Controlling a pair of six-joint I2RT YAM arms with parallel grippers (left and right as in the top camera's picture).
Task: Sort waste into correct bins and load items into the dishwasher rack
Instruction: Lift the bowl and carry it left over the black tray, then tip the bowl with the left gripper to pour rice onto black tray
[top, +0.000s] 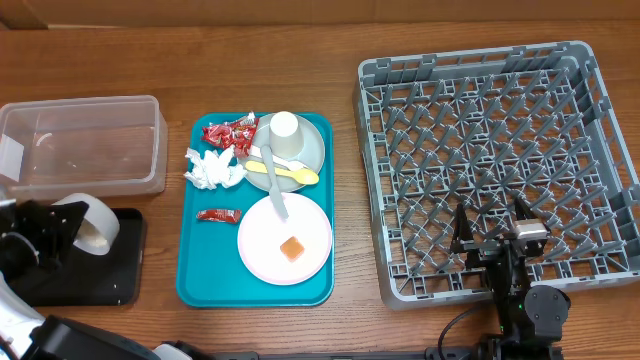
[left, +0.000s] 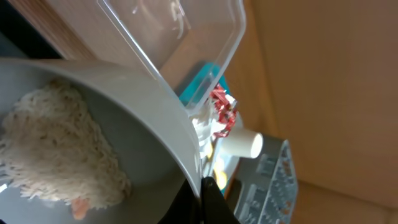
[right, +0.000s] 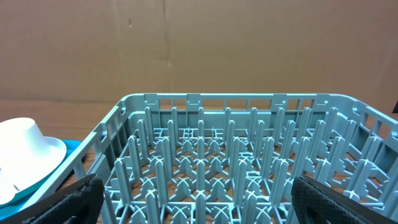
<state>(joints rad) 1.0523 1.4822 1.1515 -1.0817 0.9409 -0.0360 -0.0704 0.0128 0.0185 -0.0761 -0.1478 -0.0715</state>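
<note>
My left gripper (top: 58, 222) is shut on the rim of the small white bowl (top: 95, 226), which is tilted on its side over the black tray (top: 115, 280). In the left wrist view (left: 202, 186) the bowl (left: 143, 143) holds white rice (left: 56, 149) and an orange bit (left: 79, 208). The clear tub (top: 80, 140) stands behind. My right gripper (top: 492, 228) is open and empty over the near part of the grey rack (top: 500, 130), which also shows in the right wrist view (right: 199, 205). The pink plate (top: 265, 245) carries an orange cube (top: 291, 249).
The teal tray (top: 190, 260) also holds red wrappers (top: 228, 135), another wrapper (top: 218, 215), white tissue (top: 212, 168), and a grey-green plate (top: 312, 150) with a white cup (top: 285, 132), yellow spoon (top: 290, 175) and pale fork (top: 273, 185).
</note>
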